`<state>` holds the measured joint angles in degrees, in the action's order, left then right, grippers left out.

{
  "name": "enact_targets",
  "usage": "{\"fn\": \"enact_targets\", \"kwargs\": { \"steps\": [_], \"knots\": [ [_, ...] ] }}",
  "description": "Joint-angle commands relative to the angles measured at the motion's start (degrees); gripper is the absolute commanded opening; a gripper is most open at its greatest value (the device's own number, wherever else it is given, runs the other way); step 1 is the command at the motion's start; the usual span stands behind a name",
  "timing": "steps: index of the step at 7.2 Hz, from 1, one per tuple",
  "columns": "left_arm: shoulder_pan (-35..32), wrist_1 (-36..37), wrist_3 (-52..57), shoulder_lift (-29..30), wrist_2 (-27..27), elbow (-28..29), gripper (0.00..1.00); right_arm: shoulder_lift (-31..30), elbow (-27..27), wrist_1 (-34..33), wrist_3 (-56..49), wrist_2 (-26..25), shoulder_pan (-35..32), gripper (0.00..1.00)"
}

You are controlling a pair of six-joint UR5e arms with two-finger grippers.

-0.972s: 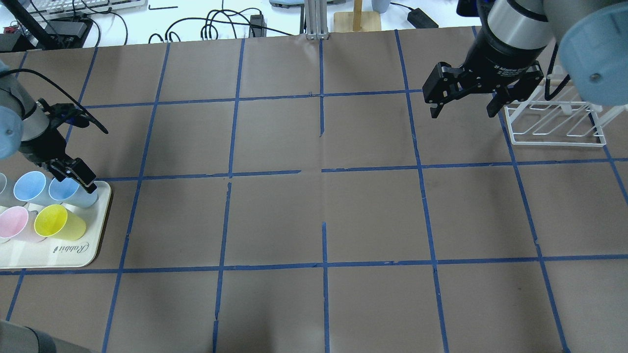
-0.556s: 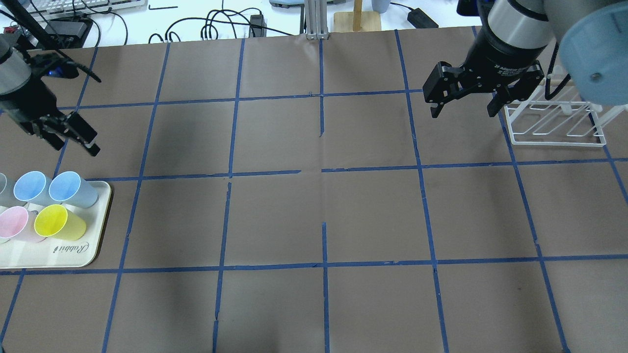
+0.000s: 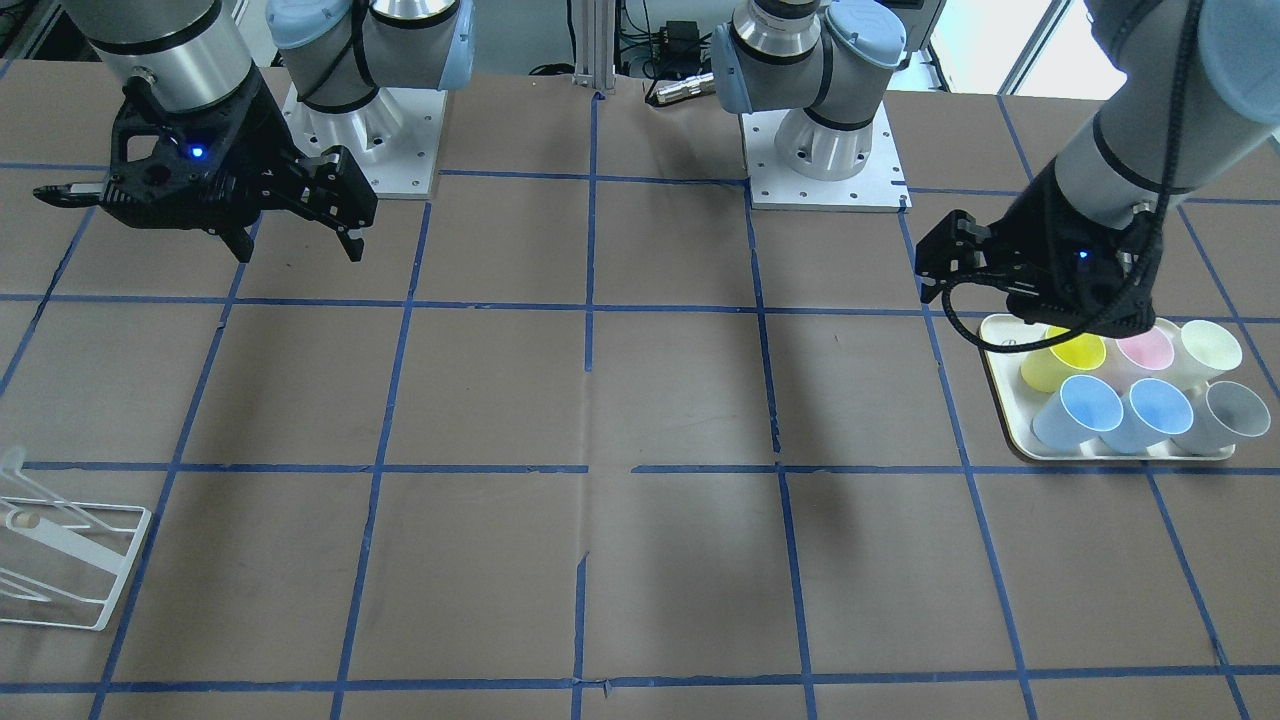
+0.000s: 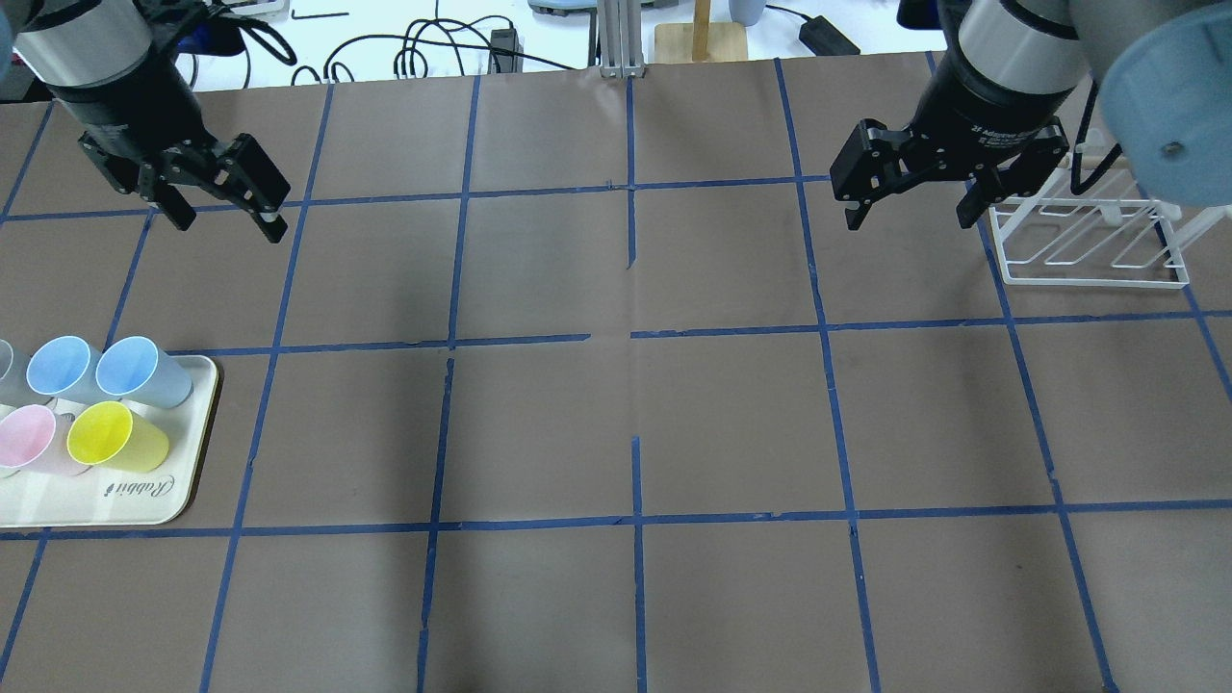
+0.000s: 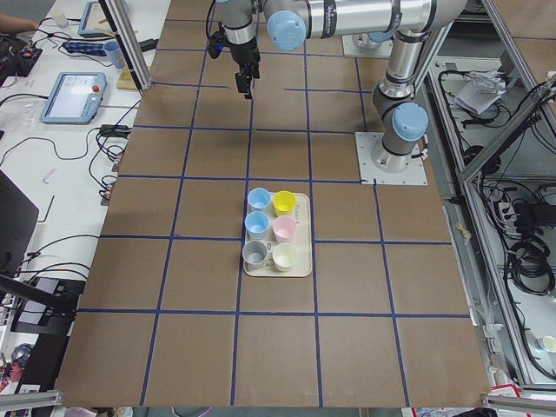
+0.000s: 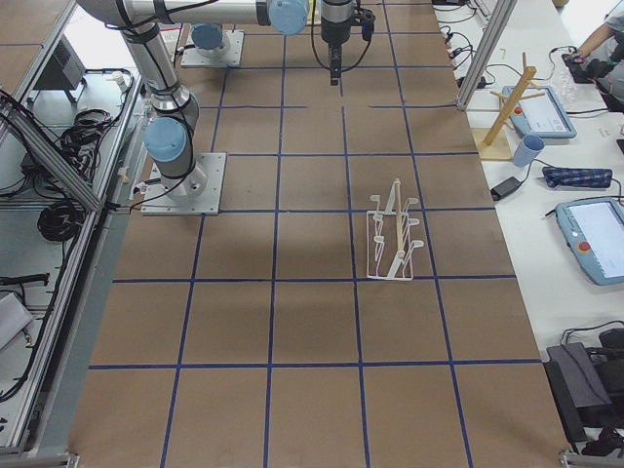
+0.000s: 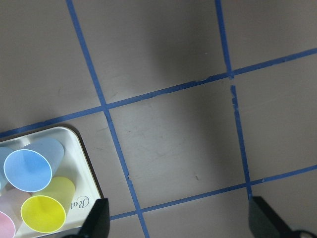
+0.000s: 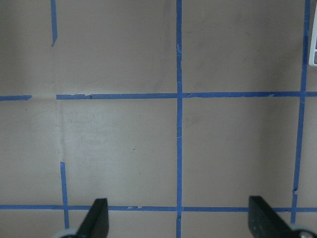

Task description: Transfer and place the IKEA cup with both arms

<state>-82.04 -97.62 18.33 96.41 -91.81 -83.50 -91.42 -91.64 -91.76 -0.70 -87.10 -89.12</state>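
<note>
Two pale-blue IKEA cups stand upright on a cream tray [image 4: 144, 500] at the table's left. The right-hand cup [image 4: 142, 371] also shows in the front view [image 3: 1078, 412] and the left wrist view [image 7: 29, 168]; its twin [image 4: 60, 368] stands beside it. My left gripper [image 4: 227, 228] is open and empty, raised high above the table beside the tray, its fingertips [image 7: 99, 218] wide apart. My right gripper [image 4: 909, 221] is open and empty, hovering at the far right next to a white wire rack [image 4: 1092, 245].
The tray also holds a yellow cup [image 4: 114, 435], a pink cup [image 4: 29, 438], a grey cup [image 3: 1225, 415] and a cream cup [image 3: 1210, 350]. Brown paper with a blue tape grid covers the table. Cables and a wooden stand [image 4: 701, 38] lie beyond the back edge.
My left gripper was down with its fingers at the right-hand blue cup. It has since risen and drawn away empty. The cup stayed on the tray. The right arm barely moved.
</note>
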Motion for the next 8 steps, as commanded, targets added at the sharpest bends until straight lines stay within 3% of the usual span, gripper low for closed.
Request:
{"fn": "enact_targets", "kwargs": {
  "steps": [1, 3, 8],
  "knots": [
    [-8.28, -2.21, -8.48, -3.83, 0.40, -1.65, 1.00, -0.07, -0.03, 0.00, 0.00, 0.00, 0.00, 1.00],
    [-9.63, -2.24, -9.62, -6.48, 1.36, -6.55, 1.00, -0.16, -0.04, 0.00, 0.00, 0.00, 0.00, 1.00],
    [-7.61, 0.15, -8.74, -8.25, 0.66, -7.99, 1.00, -0.16, -0.12, 0.09, 0.00, 0.00, 0.00, 1.00]
  ]
}}
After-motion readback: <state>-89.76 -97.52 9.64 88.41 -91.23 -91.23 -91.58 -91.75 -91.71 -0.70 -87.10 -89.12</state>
